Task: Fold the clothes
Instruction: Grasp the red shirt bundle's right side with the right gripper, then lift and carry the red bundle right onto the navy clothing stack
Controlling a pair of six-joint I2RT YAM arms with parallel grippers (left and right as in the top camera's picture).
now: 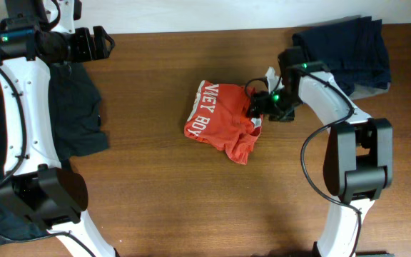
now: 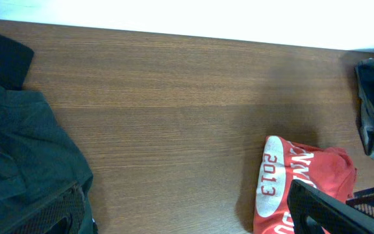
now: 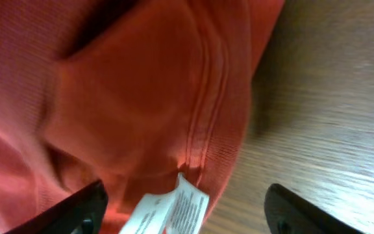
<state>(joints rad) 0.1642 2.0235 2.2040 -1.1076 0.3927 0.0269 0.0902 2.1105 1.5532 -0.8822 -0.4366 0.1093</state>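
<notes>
Shirt: we saw the orange-red T-shirt [image 1: 223, 121] crumpled mid-table, white lettering showing.
Room: bare table [image 1: 155, 178] lay around it.
Tools: left gripper [image 2: 193, 218] and right gripper [image 3: 184, 214] stood fingers apart, empty.

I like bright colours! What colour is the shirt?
The shirt is orange-red with white lettering; clearest overhead.

Looks like a robot lab bench. A plain brown wood-grain table [image 1: 163, 193] has a white-and-black left arm [image 1: 13, 107] and right arm [image 1: 327, 96] based along one edge, with a bare white backdrop [image 2: 174, 13] behind. The only props are laundry: an orange-red T-shirt [image 1: 220, 121], a dark green garment [image 1: 77, 114] and a navy garment [image 1: 352, 50].
</notes>
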